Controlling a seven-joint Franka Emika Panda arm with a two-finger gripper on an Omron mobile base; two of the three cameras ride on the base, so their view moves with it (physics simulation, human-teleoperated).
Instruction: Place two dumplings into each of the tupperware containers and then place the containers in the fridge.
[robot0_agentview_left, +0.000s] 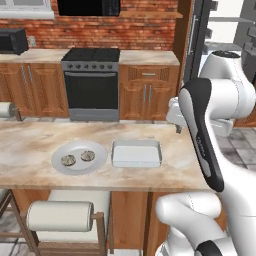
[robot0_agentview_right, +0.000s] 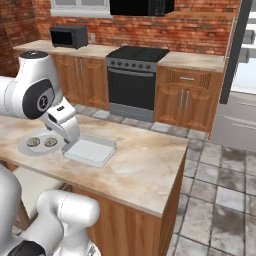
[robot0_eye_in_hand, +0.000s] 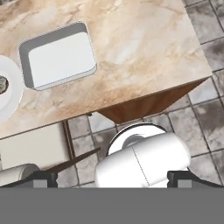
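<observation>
A marble-patterned surface (robot0_agentview_left: 30, 145) carries a round white plate (robot0_agentview_left: 98, 159) and, just beside it toward the fridge-side end, one shallow pale container (robot0_agentview_left: 136, 153); the two sit near the edge closest to the robot and are close together but not overlapping. Two small speckled dumplings (robot0_agentview_left: 68, 160) lie side by side on the plate, near its middle, apart from each other. The container holds nothing. In the right base view the same plate (robot0_agentview_right: 22, 146) with its dumplings (robot0_agentview_right: 34, 142) and the container (robot0_agentview_right: 90, 151) sit near the surface's left end, partly behind the arm. From the hand view, the container (robot0_eye_in_hand: 59, 57) lies well in from the corner of the surface, and a sliver of the plate (robot0_eye_in_hand: 11, 94) shows at the frame's left side. The end effector (robot0_eye_in_hand: 112, 178) hangs above the floor off the surface's edge, its two dark fingertips (robot0_eye_in_hand: 43, 178) spread wide with nothing between them. The fridge (robot0_agentview_right: 240, 75) stands beyond the far end of the surface, its door open onto a white interior.
</observation>
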